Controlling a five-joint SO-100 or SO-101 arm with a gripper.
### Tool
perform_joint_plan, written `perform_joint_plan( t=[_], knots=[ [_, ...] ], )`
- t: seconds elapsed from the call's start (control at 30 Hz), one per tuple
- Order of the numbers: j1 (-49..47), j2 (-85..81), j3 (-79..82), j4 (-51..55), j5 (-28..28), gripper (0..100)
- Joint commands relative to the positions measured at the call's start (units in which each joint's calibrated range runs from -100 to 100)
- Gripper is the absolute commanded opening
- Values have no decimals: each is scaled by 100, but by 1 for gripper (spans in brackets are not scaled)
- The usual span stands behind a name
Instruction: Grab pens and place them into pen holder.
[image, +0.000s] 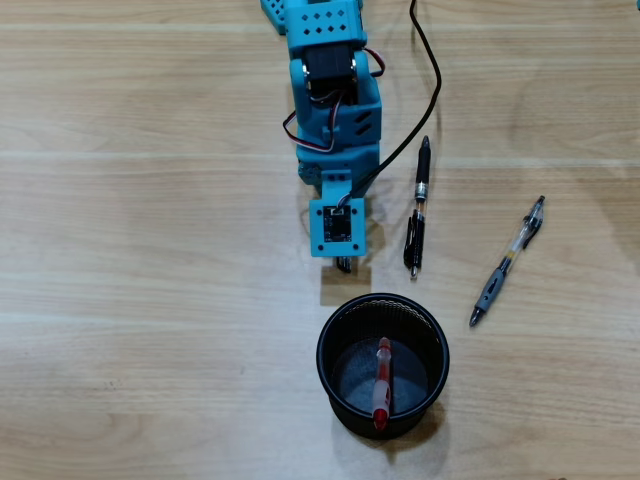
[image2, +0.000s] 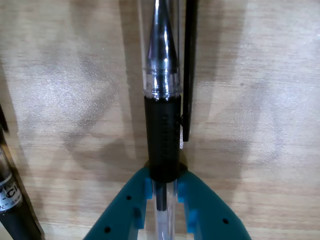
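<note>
Red pen already sits in the holder; gripper clamps a black pen just short of the rim, and two more pens wait on the table.

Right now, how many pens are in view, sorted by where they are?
In the pen holder: 1, the red pen
On the table: 2, a black pen and a grey-grip pen
In the end effector: 1, a black-grip pen
Total: 4
</note>
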Motion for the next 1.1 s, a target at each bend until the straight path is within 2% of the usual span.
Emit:
perform_joint_plan(
  t=[0.0,0.4,0.63,0.73,1.07],
  knots=[
    [38,-175,-93,58,-4,2],
    [29,-2069,-1070,68,27,2],
    [-127,-2392,-2084,-133,32,2],
    [-173,-2375,-2283,-771,32,2],
    [-438,-1568,-2337,-3914,37,2]
  ],
)
